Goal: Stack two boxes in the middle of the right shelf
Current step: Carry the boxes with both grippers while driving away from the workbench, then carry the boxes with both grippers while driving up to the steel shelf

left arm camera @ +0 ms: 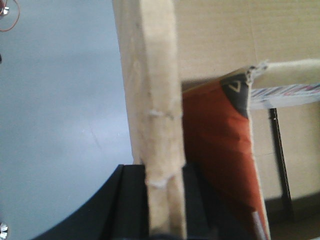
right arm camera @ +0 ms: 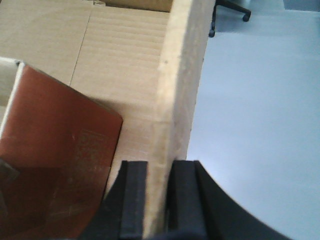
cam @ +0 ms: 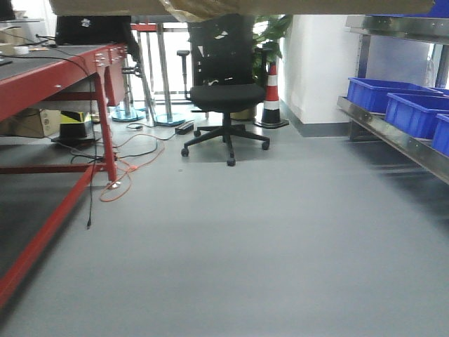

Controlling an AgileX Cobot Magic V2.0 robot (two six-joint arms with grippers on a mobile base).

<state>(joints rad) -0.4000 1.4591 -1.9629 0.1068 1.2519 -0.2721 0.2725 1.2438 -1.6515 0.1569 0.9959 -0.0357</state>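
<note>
Room: grey floor (cam: 280, 246), smooth and matte, filling the front view from 6 o'clock to centre. At 9 o'clock, a red-framed workbench (cam: 49, 81) with a dark top; orange and black cables (cam: 123, 175) lie looped on the floor by its leg. At 12 o'clock, a black office chair (cam: 224, 91), with a red-and-white traffic cone (cam: 271, 98) and a green plant (cam: 270, 31) just beside it at the white wall. At 3 o'clock, a metal shelf (cam: 393, 137) carrying blue bins (cam: 414, 112). Cardboard box (cam: 245, 5): plain brown corrugated, a strip along the top edge at 12 o'clock, above the floor and well apart from the shelf; whether it is one box or two cannot be told. Left gripper (left arm camera: 162, 200): black jaws pinching one upright box wall (left arm camera: 150, 75). Right gripper (right arm camera: 159, 200): jaws likewise clamped on a wall (right arm camera: 182, 75). Inside the box, a red-brown flat item (right arm camera: 55, 165).
</note>
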